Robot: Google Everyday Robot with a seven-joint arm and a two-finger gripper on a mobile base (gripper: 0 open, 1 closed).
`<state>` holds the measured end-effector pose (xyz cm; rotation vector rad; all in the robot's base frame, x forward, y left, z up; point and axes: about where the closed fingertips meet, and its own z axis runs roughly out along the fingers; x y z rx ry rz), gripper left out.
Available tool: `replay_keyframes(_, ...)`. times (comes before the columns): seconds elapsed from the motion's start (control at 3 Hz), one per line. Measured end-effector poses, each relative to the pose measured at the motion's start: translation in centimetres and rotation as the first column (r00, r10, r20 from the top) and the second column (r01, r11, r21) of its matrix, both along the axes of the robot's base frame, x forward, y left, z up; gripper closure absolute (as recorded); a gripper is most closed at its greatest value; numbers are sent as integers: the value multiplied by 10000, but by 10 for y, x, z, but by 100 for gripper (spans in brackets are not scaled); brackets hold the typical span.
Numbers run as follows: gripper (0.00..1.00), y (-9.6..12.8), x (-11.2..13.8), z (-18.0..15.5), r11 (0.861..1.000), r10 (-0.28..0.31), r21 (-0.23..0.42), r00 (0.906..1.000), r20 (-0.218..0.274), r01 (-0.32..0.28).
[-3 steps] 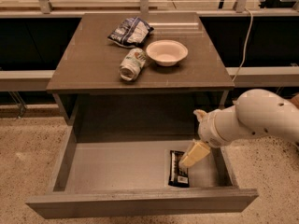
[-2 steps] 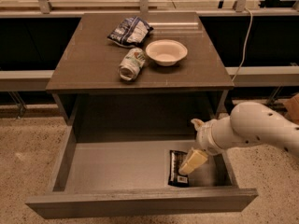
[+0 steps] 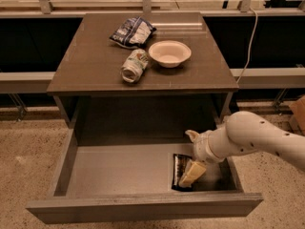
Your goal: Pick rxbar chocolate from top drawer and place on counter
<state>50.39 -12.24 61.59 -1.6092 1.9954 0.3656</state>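
Two fingers (image 3: 191, 172) of the gripper (image 3: 188, 159) stood spread apart inside the top drawer (image 3: 143, 209), holding nothing between them. One pale tip pointed up near the drawer's back, and the other, longer one slanted down toward the front panel. The lower finger lay across the rxbar chocolate (image 3: 178, 165), covering much of the black wrapper. Whether it pressed on the bar or only hung above it could not be told. The bar rested flat on the grey drawer floor, in the right front part, close to the front panel and lying roughly front to back. The white arm (image 3: 257, 140) reached in from the right, over the drawer's right wall.

The drawer was pulled fully out below the counter (image 3: 90, 66). On that brown top sat a white bowl (image 3: 169, 53), a white-green can (image 3: 134, 65) lying on its side just left of the bowl, and a blue-and-white chip bag (image 3: 132, 31) behind the can.
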Motion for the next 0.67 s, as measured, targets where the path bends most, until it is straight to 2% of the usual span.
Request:
replay_keyframes(0.33,0,11,-6,-6,9986,503,196,9986,-186,-499)
replay_keyframes(0.67,0,15,-18,-16,9962,865,181,9942,-634,-855)
